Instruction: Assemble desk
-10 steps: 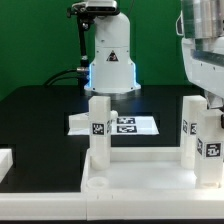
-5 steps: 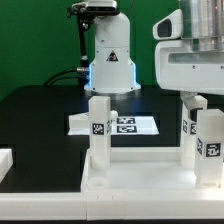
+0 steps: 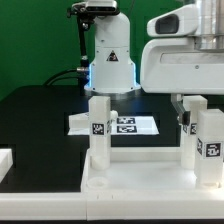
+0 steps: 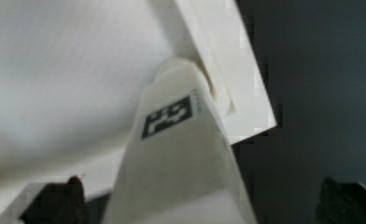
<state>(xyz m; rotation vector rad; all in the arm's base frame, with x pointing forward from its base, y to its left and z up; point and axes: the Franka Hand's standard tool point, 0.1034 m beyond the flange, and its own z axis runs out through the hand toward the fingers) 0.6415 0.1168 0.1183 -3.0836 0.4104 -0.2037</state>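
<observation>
Tool state: the two-finger tool (image 4: 206, 200) is standing spread wide. Its dark fingertips (image 4: 64, 197) are sitting at either side of a white square tagged leg (image 4: 183, 150) in the wrist view, with gaps showing, so it is pinching nothing.

Task's thing: the white plastic rimmed rectangular panel (image 3: 130, 180) is lying flat at the near edge of the black-topped desk (image 3: 40, 115). Three white square legs are standing upright in its corner sockets: one on the exterior view's left (image 3: 98, 128), and a rear one (image 3: 187, 125) and a front one (image 3: 211, 140) on the exterior view's right.

Tool position: the arm's bulky white wrist housing (image 3: 185, 55) is hanging just above the two right-hand legs. Which of the two is sitting between the fingertips cannot be told for sure.

Main risk: a fingertip is likely to be catching the leg on any sideways or tilted move, levering it loose in its socket or dragging the panel across the desk.

Second risk: the leg is possibly not seating fully; the socket joint is hidden, so this cannot be judged.

Crowding: the right-hand legs are standing near each other, leaving the tool little room between them.

Surroundings: the marker board (image 3: 135, 124) is lying flat behind the panel, in front of the robot's white base (image 3: 110, 55). Another white part (image 3: 5, 160) is poking in at the exterior view's left edge.

In the way: nothing is blocking a straight lift.
</observation>
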